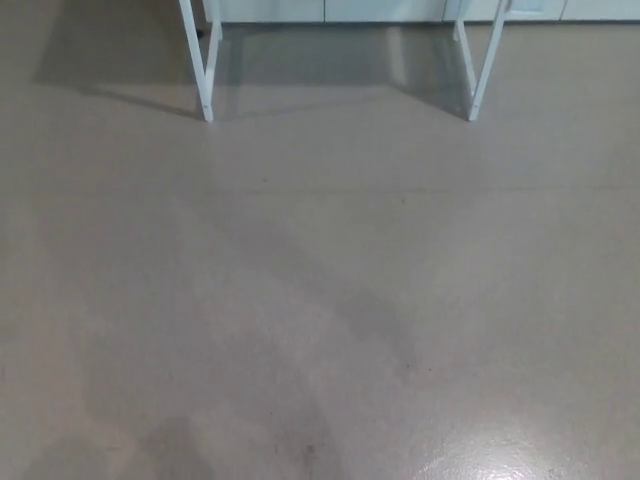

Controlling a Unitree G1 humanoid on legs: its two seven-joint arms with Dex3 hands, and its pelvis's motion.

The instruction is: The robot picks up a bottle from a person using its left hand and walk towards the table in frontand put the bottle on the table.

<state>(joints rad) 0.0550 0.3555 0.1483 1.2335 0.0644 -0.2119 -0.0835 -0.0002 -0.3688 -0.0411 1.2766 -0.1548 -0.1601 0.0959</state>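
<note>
Up along the top edge of the head view you get the only real landmarks: two white legs of the counter [197, 60], with the left leg [203, 90] and the right leg [482, 85] both slanting inward a bit as they come down to the floor [320, 300]. Each one seems to have a second white bar just behind it, joining it low down. The counter's top is cut off by the frame, so the legs are all you see of it.

Behind them runs a row of pale white panels [380, 9]. A soft grey shadow [330, 60] lies on the floor between the legs and spills out to the left of them. Everything else is plain beige-grey floor, smooth, with faint darker patches across the middle and a bright glare spot [480, 465] near the bottom right corner.

As for your robot hand, neither the left nor the right one shows anywhere, so I can't tell you how open either is or whether it has hold of anything. Same deal with the bottle: it's out of frame, so I can't tell where it is.
</note>
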